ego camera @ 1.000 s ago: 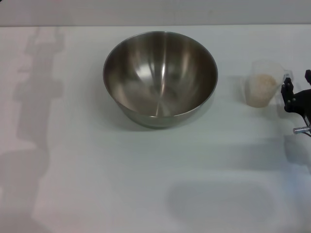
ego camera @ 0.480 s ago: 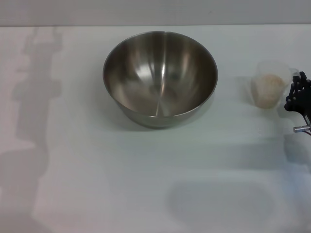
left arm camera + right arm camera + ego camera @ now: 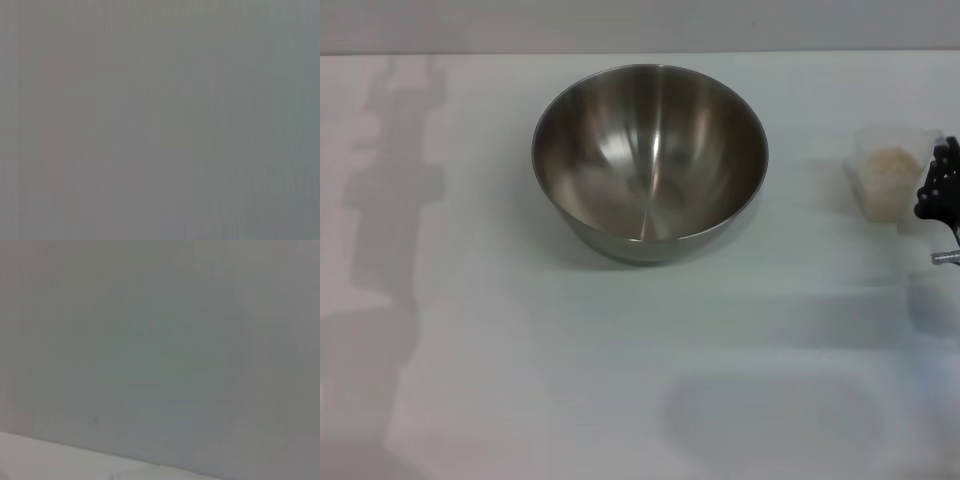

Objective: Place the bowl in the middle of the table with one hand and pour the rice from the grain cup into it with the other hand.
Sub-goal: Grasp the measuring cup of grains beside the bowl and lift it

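Bowl [image 3: 650, 160] sitting upper centre on table [image 3: 520, 350] | grain cup [image 3: 888, 180] with rice [image 3: 887, 165] at right edge, right gripper [image 3: 942, 190] touching it, closed on its handle | left gripper out of view | advising: lifting level, tipping lip over rim slowly.

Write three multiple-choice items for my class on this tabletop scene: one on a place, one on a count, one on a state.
1. Where is the grain cup?
A. inside the bowl
B. right of the bowl, apart from it
C. left of the bowl

2. How many bowls are on the table?
A. one
B. two
C. three

3. What is inside the bowl?
A. rice
B. water
C. nothing

Answers: 1 B, the cup sits by the right gripper at the right edge. 2 A, only one steel bowl shows. 3 C, the rice is in the cup.
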`<state>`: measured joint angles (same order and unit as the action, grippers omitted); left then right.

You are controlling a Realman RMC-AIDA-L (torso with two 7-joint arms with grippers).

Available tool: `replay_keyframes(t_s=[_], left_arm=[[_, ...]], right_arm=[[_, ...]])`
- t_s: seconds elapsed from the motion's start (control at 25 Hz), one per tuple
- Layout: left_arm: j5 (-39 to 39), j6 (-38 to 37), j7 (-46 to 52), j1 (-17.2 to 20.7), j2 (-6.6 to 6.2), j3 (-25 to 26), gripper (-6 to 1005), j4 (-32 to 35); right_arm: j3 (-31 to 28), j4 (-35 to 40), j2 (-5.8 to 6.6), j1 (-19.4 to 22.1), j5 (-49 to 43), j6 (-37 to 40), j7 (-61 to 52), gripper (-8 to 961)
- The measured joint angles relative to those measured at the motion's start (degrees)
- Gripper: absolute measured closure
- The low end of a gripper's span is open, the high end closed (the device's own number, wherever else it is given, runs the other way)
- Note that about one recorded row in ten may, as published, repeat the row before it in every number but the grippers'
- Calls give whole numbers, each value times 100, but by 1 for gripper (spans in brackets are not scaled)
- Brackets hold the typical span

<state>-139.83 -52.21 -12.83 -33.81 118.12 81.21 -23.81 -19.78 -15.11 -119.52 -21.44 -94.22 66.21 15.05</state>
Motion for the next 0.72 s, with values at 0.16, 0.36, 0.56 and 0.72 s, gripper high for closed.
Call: replay_keyframes(t_s=[0.16,0.36,0.56,0.72], left_arm=[[0,0,22,17,0,0,483,0],[0,-2,44,38,0,0,483,-2],[0,19,49,70,0,14,483,-2],[0,30,39,109,0,56,483,13]], right_arm=[[1,36,-3,13,-5,525,173,939],[1,16,6,-63,-5,1106,369,940],[2,85,20,-257,-19,1571,371,941],[20,144,23,-352,-40,1757,373,941]])
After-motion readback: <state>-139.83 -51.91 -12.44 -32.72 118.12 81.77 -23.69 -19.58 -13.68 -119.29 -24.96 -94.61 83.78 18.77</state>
